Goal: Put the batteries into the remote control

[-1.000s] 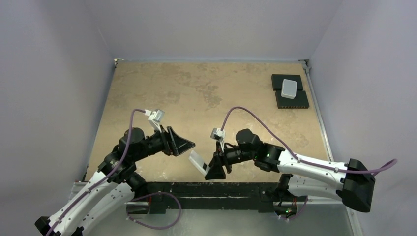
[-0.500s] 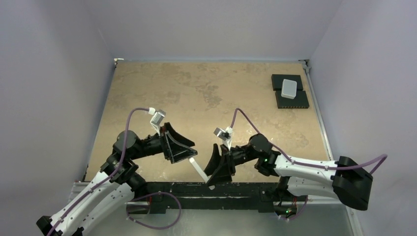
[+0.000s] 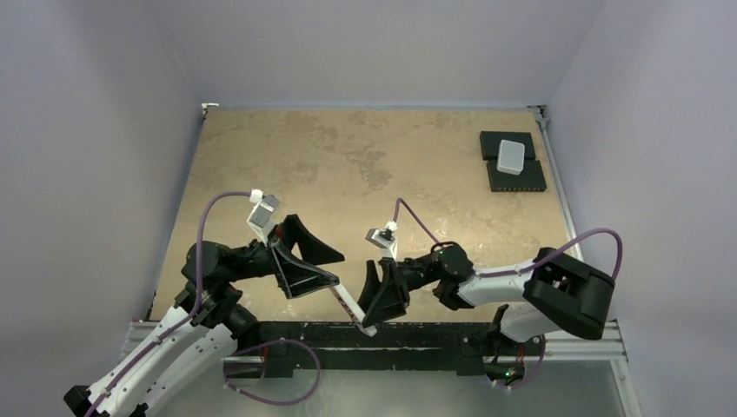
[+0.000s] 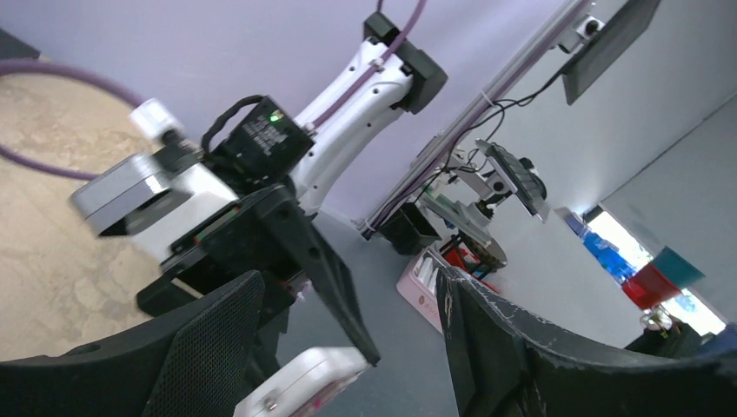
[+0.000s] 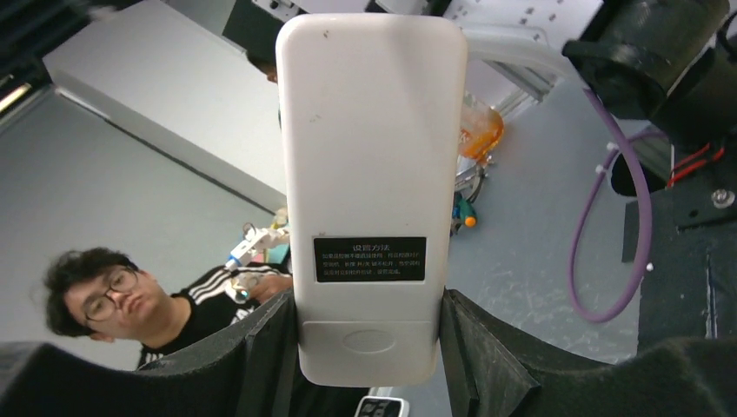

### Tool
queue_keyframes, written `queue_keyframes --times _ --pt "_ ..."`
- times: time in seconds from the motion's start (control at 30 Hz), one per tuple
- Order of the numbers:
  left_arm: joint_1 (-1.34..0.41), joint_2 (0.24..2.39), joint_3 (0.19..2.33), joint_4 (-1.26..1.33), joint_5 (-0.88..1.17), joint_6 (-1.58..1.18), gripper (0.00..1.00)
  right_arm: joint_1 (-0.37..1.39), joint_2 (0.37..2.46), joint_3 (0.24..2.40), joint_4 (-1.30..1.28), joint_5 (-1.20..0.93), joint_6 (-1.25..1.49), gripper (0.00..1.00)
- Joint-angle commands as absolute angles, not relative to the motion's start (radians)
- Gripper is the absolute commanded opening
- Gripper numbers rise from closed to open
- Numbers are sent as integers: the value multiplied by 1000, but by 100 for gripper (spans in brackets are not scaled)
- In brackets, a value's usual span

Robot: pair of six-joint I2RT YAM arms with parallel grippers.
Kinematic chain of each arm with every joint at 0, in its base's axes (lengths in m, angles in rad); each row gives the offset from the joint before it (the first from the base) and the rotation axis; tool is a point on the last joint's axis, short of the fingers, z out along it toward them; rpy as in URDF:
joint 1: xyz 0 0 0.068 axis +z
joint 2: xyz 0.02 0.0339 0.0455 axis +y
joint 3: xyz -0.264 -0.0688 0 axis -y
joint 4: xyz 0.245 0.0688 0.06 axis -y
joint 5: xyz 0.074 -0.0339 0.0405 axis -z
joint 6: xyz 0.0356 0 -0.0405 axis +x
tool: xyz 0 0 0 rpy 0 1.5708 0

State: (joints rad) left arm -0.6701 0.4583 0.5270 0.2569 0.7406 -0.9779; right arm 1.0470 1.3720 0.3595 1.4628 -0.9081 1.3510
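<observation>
Here, clamps the remote control [image 5: 369,191] in the right end effector [image 5: 365,347], plain white back toward the wrist camera. Shows a black label [image 5: 369,259], white print too small to read. Spreads the left end effector [image 4: 348,347] apart beside the remote's free end, over the table's [image 3: 348,148] near edge. Farther out, finds a white box [image 3: 511,156] on black pads [image 3: 517,178], contents hidden.

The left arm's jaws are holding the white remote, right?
No. It is the right gripper whose jaws are holding the white remote control. The right wrist view shows it clamped between them.
</observation>
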Motion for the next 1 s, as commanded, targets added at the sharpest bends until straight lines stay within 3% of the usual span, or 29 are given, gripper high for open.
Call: queue_keyframes --times 0.0,0.57,0.73,0.97 --pt "-674 452 526 400 813 -1026 72 1046 1402 431 1837 -906 1440 29" --pt "-675 426 540 447 873 -1025 69 1046 1381 577 1842 -917 1449 32" --pt "-673 432 530 506 892 -1048 63 1046 1405 606 1845 -912 1453 32" --pt "-674 443 509 615 898 -1109 46 1048 1421 618 1845 -909 1453 35"
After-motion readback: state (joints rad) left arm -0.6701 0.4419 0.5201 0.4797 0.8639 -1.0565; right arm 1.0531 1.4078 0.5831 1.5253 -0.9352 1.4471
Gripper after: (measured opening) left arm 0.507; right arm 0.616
